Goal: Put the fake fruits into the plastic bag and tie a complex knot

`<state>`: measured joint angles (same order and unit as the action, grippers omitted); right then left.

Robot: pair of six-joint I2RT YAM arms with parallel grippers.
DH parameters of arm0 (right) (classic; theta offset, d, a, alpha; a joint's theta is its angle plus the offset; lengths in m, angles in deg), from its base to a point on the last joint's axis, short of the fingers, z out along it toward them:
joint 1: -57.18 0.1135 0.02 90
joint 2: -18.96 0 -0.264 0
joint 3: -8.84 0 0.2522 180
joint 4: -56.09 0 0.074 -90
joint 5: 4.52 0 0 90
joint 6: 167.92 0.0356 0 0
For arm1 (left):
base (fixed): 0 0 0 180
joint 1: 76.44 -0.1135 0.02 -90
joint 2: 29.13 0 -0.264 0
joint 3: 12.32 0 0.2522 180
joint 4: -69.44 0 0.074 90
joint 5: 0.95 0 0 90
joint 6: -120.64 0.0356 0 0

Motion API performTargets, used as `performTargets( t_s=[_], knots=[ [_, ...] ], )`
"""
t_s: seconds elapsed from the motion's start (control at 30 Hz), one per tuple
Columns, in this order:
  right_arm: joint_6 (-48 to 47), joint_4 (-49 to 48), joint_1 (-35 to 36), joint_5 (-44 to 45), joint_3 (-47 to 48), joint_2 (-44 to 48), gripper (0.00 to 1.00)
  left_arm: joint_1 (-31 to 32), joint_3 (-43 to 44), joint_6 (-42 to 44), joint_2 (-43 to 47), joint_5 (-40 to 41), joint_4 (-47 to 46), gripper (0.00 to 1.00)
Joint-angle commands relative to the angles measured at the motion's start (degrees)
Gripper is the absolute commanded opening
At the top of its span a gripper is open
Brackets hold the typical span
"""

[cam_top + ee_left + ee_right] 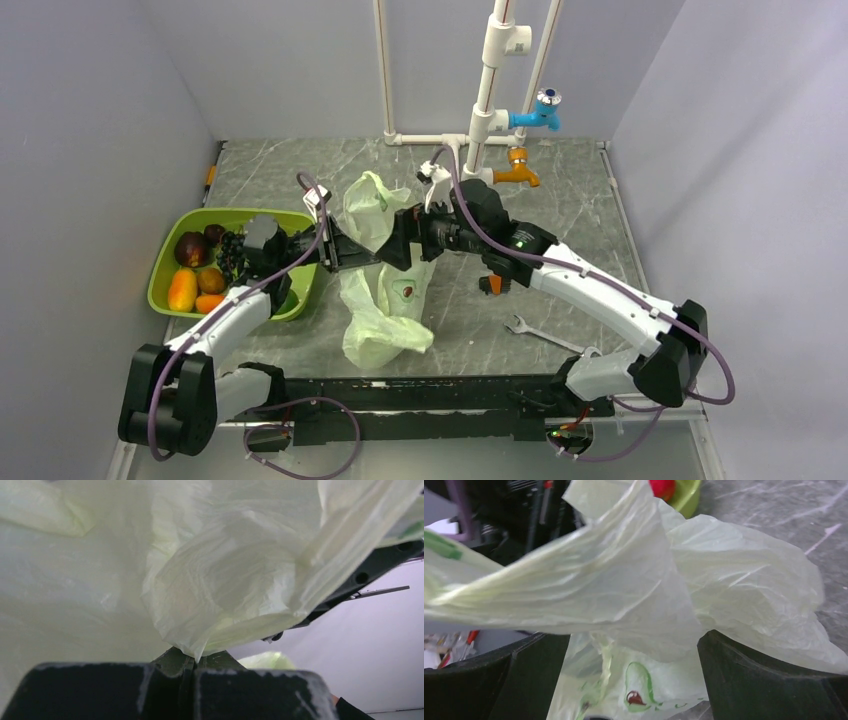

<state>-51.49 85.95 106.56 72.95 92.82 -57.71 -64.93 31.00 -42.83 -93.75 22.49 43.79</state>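
Bag [385,300] at table centre, half lifted. Upper film is drawn up toward 12 o'clock; lower body slumps on the table [560,200] toward 6.

Left gripper [192,661] is clamped tight on a fold of the film. Its wrist view shows the jaws pressed together, with thin plastic pinched in the seam between them. Judged purpose: hold one side of the mouth up and taut so the other arm can find the opposite edge.

Right gripper [634,675] is spread wide, facing the left one close across the bag. A sheet of film drapes between its fingers, but neither one presses on it, so nothing is held. Likely lined up to take the second side of the mouth or a handle. Which part of the bag lies between the jaws, cannot tell.

Fruits [197,272] appear to sit in the tray [225,213] at 9 o'clock, apart from the bag mouth: maroon, orange, a dark cluster. The avocado shape on the bag is a print, not a fruit. No fruit seen inside the bag, though folds hide part of it.

Wrench [540,333] lies flat at 4 o'clock, clear of the bag. Two taps [540,115] on white pipe at 12 to 1 o'clock.

Stage, as judged: opening the bag; loading and knot not yet begun. Risk: thin film may slip or tear under a two-sided pull.
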Motion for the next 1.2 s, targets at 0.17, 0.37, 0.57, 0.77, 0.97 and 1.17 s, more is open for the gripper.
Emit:
performTargets(
  t_s=[0.17,0.37,0.57,0.77,0.97,1.17],
  knots=[
    [-2.7,1.3,0.0,5.1,3.1,-2.1,0.91,1.7,-0.3,-1.6,2.4,-2.0,-11.0,0.00],
    [-6.9,4.7,-0.1,11.1,5.0,-4.0,0.23,1.5,-0.9,-0.1,5.4,-4.6,-7.0,0.00],
    [-15.4,12.2,-3.9,6.7,5.3,2.3,0.00,-16.0,7.3,33.3,12.7,-8.3,41.4,0.00],
    [-22.1,15.0,-9.0,-1.3,3.4,6.8,0.00,-28.2,24.8,87.1,2.4,0.9,89.2,0.03],
    [-22.3,15.9,-9.4,-9.9,7.8,2.8,0.00,-23.9,35.7,108.7,-1.9,1.3,108.9,0.44],
    [-23.1,20.0,-9.4,-12.6,10.7,-0.3,0.00,-22.4,37.0,112.6,7.3,1.1,108.3,0.99]
  ],
)
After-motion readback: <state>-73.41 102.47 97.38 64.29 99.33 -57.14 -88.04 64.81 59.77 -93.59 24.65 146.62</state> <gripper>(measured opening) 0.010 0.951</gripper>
